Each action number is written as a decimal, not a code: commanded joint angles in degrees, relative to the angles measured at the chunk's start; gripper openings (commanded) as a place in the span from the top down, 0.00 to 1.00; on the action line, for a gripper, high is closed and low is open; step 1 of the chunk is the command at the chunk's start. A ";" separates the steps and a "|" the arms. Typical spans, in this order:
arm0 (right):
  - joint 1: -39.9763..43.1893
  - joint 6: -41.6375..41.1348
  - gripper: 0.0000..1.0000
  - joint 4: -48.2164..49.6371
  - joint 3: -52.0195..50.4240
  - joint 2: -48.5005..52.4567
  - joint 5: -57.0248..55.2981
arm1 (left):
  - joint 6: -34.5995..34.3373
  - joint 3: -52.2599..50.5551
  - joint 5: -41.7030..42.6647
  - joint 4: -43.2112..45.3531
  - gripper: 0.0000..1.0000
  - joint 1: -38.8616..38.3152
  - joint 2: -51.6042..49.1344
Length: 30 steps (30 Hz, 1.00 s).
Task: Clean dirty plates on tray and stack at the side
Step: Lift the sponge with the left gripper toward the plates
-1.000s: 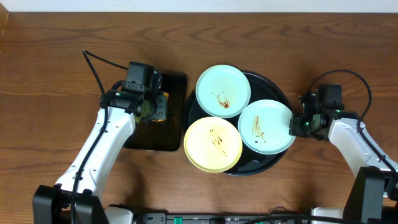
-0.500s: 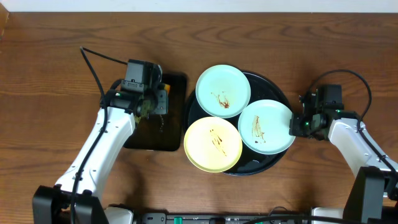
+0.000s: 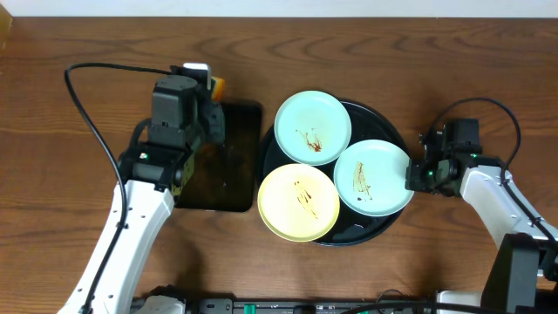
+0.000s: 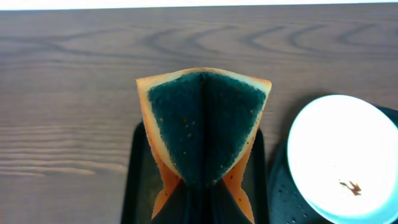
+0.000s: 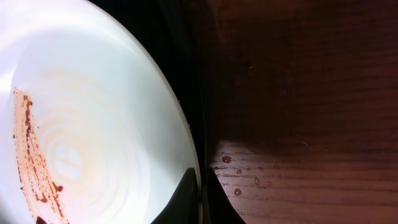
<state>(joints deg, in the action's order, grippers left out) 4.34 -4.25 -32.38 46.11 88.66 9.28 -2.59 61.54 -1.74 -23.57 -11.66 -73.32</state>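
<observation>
- Left gripper [image 4: 202, 208] clenches a folded sponge [image 4: 202, 127], raised over the small tray's [image 3: 235, 187] rear edge.
- Right gripper [image 5: 200, 202] pinches the right plate's [image 3: 373, 177] outer rim, at the tray's [image 3: 362, 231] right edge.
- Rear plate [image 3: 313, 126], yellow plate [image 3: 299, 202] and right plate crowd the tray edge to edge; all 3 overhang its rim.
- Bare table [image 3: 70, 174] lies on the outer side of each tray.

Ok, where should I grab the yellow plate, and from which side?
Probably by its thin raised rim at the lower-left, where the yellow plate sticks out past the round tray. Come in low from that front-left side, one finger over the rim, one under.
</observation>
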 commanded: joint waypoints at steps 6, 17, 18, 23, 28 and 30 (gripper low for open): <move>0.35 0.26 0.99 -0.39 -0.42 0.11 -0.46 | 1.53 0.96 -2.40 0.52 0.93 0.00 0.74; 0.35 0.24 0.99 -0.39 -0.42 0.11 -0.44 | 0.98 0.83 -2.36 -7.13 0.93 0.00 -0.59; 0.35 0.24 0.99 -0.37 -0.42 0.11 -0.44 | 0.26 0.70 -2.34 -8.52 0.93 0.00 -1.25; 0.35 0.24 0.99 -0.44 -0.42 0.11 -0.44 | -2.21 0.55 2.03 -15.21 0.93 0.00 -7.21; 0.35 0.24 0.99 -0.52 -0.42 0.11 -0.44 | -2.45 0.55 2.60 -18.47 0.93 0.00 -13.88; 0.35 0.26 0.99 -0.66 -0.42 0.11 -0.44 | -2.45 0.55 2.60 -18.88 0.93 0.00 -15.69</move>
<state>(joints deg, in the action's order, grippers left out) 4.34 -4.27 -32.53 46.11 88.66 9.32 -4.21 61.58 -0.03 -41.85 -11.68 -86.41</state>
